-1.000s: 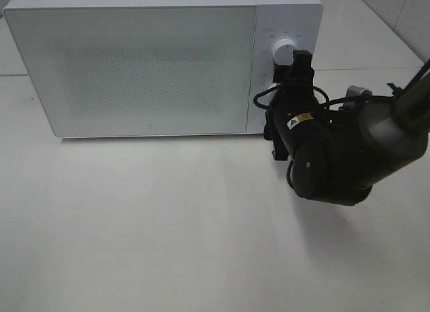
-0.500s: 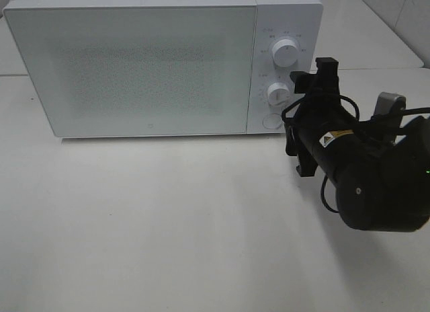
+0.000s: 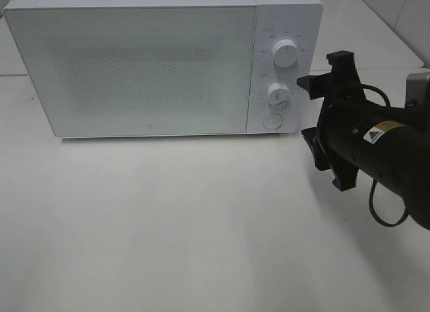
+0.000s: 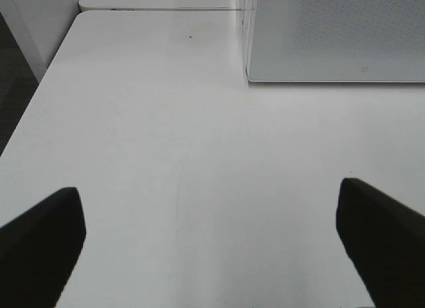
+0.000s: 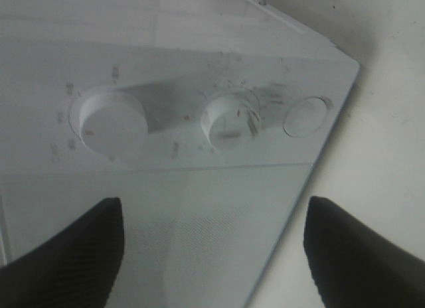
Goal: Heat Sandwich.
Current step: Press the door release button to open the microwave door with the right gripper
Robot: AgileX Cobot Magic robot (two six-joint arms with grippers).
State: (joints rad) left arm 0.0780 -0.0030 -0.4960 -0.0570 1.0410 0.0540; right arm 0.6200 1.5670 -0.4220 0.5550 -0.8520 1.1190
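The white counter carries a white microwave with its door closed. The sandwich shows in no view, so where it lies relative to either tool cannot be told. The right tool hangs just right of the microwave's dials, jaws wide and empty. The left tool, also wide and empty, hangs over the counter off the microwave's front corner.

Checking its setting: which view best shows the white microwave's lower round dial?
Right wrist: the lower round white dial is close and large, pointer mark visible. Exterior high shows it small; left wrist shows only the microwave's door.
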